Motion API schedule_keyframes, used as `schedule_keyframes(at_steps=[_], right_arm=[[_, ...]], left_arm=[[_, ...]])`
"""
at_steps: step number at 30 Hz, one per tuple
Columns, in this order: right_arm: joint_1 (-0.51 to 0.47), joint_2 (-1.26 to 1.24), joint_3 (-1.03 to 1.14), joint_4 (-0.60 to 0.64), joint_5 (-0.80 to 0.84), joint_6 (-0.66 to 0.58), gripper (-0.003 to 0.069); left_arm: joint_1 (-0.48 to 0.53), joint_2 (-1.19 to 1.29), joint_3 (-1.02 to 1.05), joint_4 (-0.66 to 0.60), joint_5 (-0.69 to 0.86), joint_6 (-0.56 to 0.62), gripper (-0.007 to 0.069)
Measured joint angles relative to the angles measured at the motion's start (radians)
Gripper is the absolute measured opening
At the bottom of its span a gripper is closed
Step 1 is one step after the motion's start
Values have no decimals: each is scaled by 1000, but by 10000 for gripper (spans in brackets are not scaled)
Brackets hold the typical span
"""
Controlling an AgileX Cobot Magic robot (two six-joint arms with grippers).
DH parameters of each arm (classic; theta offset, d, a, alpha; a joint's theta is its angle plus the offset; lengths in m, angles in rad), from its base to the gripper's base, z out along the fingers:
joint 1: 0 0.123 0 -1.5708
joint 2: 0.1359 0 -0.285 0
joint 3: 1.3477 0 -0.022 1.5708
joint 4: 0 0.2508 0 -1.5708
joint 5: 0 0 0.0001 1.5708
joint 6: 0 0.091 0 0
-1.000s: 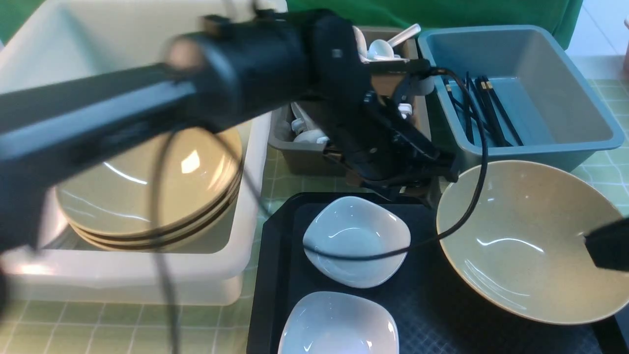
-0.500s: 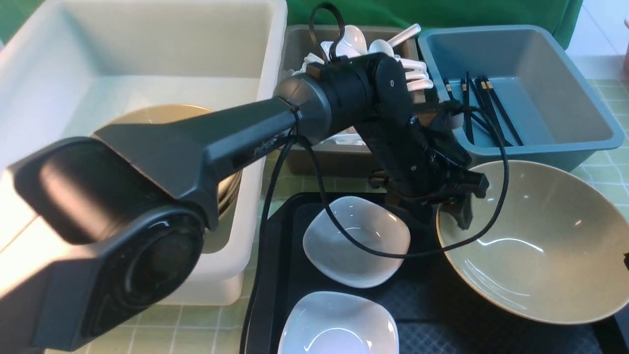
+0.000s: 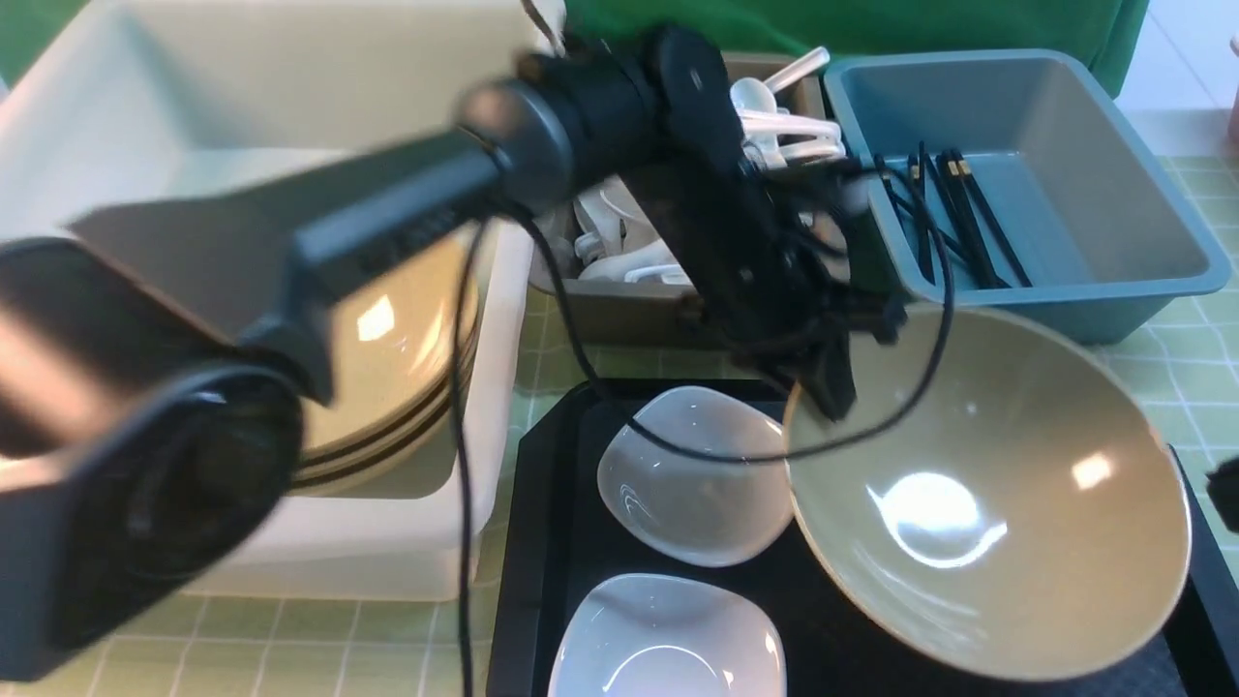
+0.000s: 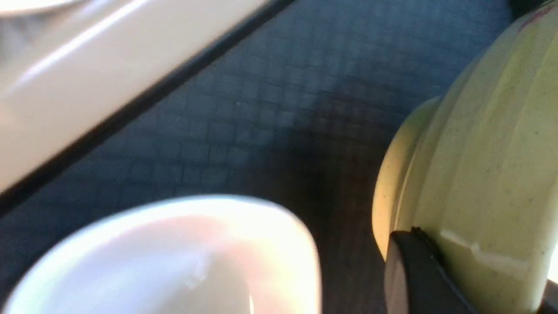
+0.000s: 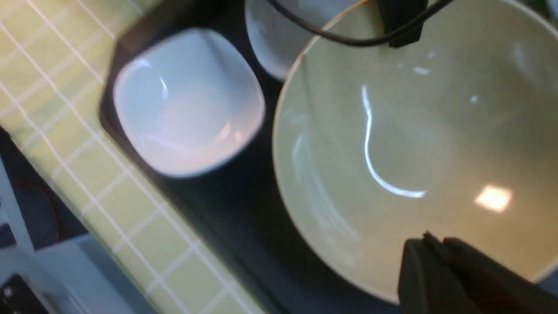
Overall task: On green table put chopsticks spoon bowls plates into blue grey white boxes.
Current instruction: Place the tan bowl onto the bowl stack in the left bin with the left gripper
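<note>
Grip on the rim explains the picture: the left gripper (image 3: 823,392) is clamped onto the far-left edge of the tan bowl (image 3: 987,503). One finger sits inside the wall, and a black pad (image 4: 418,270) presses on the outside in the left wrist view. Held by one side only, the bowl hangs tilted over the tray (image 3: 542,542). Its left edge overlaps the farther of two plates (image 3: 692,484), so it is probably raised, though its foot cannot be seen clear of the tray.

The right gripper (image 3: 1224,494) is closed on nothing. It sits well above the bowl, toward its right side, apparently leaving the load to the left arm.

That choice fits the layout. The white box (image 3: 290,77) on the left already holds a stack (image 3: 387,339) of matching bowls, which makes it the likely destination. Spoons (image 3: 784,126) fill the grey box (image 3: 619,315), and chopsticks (image 3: 958,213) lie in the blue box (image 3: 1065,290). All three boxes stand on the table (image 3: 290,649).

A one-sided pinch on glossy ware could let the bowl swing or slip, and the plate beneath would take the knock. Both plates are not yet boxed.
</note>
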Motion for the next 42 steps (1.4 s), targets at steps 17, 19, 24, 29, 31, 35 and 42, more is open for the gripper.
schedule_keyframes(at_steps=[17, 19, 24, 29, 31, 35, 42], right_arm=[[0, 191, -291, 275, -7, -253, 58], [0, 223, -291, 327, 0, -294, 61], [41, 284, -291, 362, 5, -339, 65], [110, 323, -291, 367, 20, -353, 69], [131, 327, -291, 367, 33, -357, 70], [152, 327, -291, 367, 61, -359, 77], [154, 327, -291, 367, 78, -357, 87]], left_arm=[[627, -717, 516, 3, 46, -58, 16], [725, -808, 617, 13, 48, -62, 16], [949, -915, 795, 8, 2, -62, 16], [1026, -885, 878, -29, -111, -65, 16], [1028, -853, 890, -36, -152, -65, 16], [1028, -784, 891, -62, -207, -65, 16], [1028, -692, 893, -77, -218, -71, 17]])
